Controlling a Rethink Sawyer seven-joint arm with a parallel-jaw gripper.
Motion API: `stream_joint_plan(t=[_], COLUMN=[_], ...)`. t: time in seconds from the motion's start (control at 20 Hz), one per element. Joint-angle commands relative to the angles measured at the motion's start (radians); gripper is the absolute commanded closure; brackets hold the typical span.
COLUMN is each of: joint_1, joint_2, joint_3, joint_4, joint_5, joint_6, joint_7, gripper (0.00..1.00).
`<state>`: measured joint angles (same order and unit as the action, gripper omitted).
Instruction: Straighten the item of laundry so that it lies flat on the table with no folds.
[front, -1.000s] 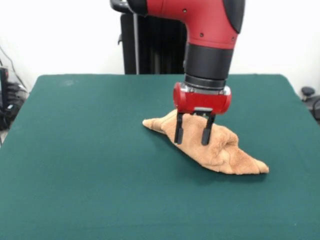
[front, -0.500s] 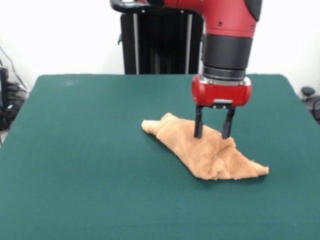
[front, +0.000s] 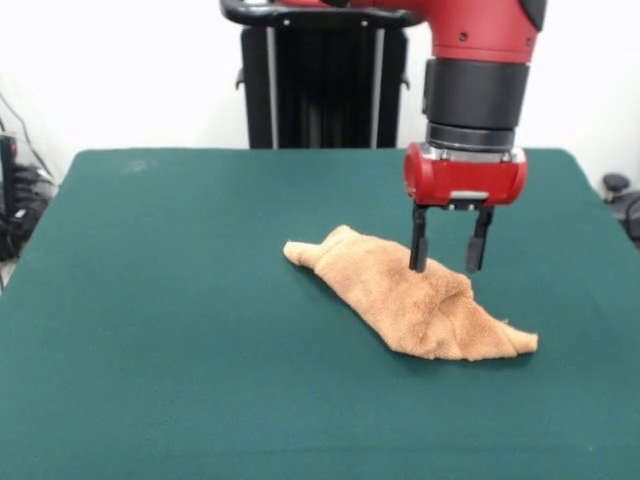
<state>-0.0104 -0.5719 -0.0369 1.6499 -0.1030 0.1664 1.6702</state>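
Note:
The item of laundry (front: 405, 295) is a light orange-tan terry towel, bunched and folded into a long diagonal heap near the middle of the dark green table (front: 170, 300). It runs from a rounded end at the left to a pointed end at the lower right. My gripper (front: 447, 266) hangs just above the heap's upper right edge. It is open, with nothing between its two black fingers (front: 419, 245). The towel's stripes and label do not show.
Bare green cloth surrounds the heap on all sides. The table's right edge lies not far beyond the gripper. A black stand (front: 310, 90) rises behind the far edge, and dark equipment (front: 15, 200) sits off the left side.
The open gripper has risen and moved right, from over the heap's middle to its upper right edge. The towel's raised ridge has settled lower and flatter.

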Motion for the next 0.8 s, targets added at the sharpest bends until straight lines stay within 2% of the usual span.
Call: stream_joint_plan(t=[0.05,0.4,0.8], joint_1=[0.03,0.059,0.094], joint_2=[0.056,0.106,0.223], joint_3=[0.076,0.039,-0.005], joint_4=[0.081,0.048,-0.018], joint_5=[0.046,0.054,0.072], joint_6=[0.093,0.048,-0.053], joint_7=[0.178,0.205,0.229], gripper=[0.0,0.0,0.0])
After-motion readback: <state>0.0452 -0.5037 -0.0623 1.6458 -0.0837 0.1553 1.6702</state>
